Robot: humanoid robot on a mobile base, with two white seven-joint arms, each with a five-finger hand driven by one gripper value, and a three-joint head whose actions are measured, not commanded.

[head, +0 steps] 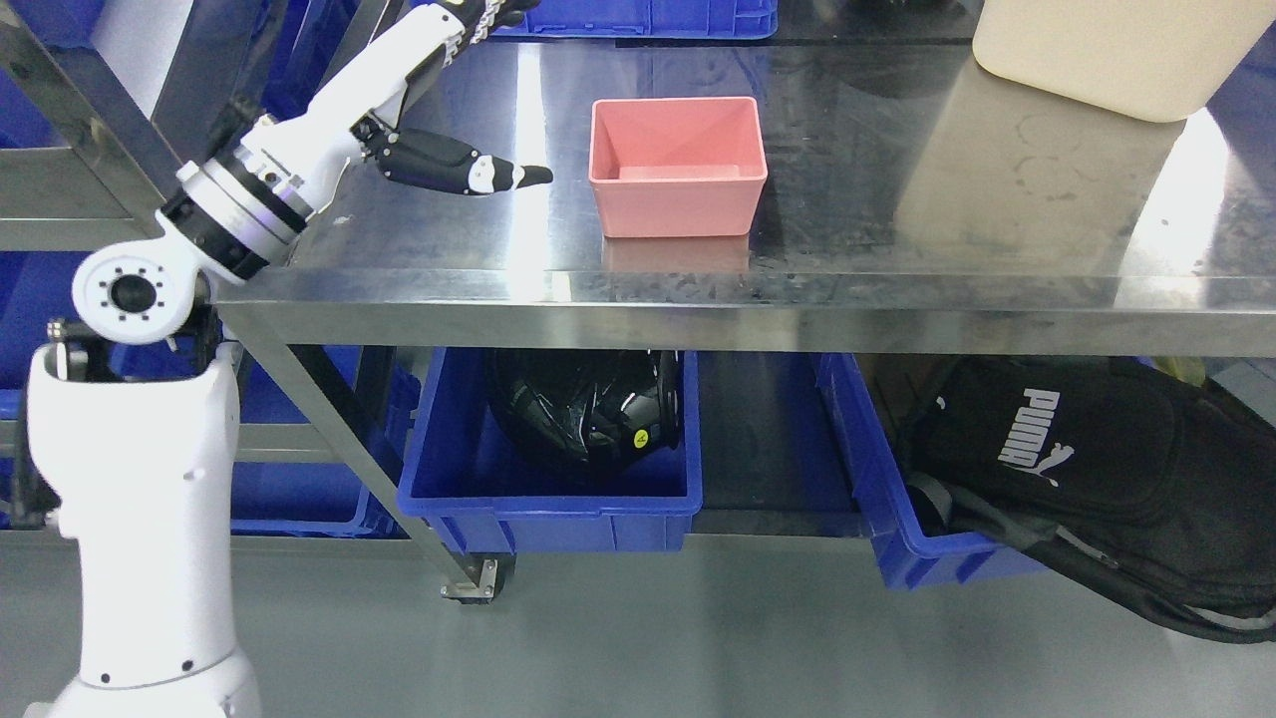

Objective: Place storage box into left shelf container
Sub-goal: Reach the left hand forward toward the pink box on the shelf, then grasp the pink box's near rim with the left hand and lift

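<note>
Pink box (678, 165) sits empty on the steel tabletop (897, 199), untouched. My left hand (439, 120) hovers just beside it, fingers (498, 177) released, holding nothing. I judge the reach underway; next comes closing on its near wall.

— What was that long table top (897, 199) across the middle of the frame made of?

— Brushed stainless steel, shiny enough to mirror what stood on it, with faint smudges and ring marks at the upper right.

— And the open rectangular pink box (678, 165) at upper centre?

— Smooth plastic, matt with a soft sheen.

— The robot's left hand (454, 165), upper left?

— Glossy white plastic shell, black finger segments, a metal ring at the wrist.

— Below the table?

— Blue rectangular crates (548, 494) of hard, smooth plastic; a glossy black helmet (588, 404) in one; a matt black cloth bag (1087, 459) at lower right.
</note>
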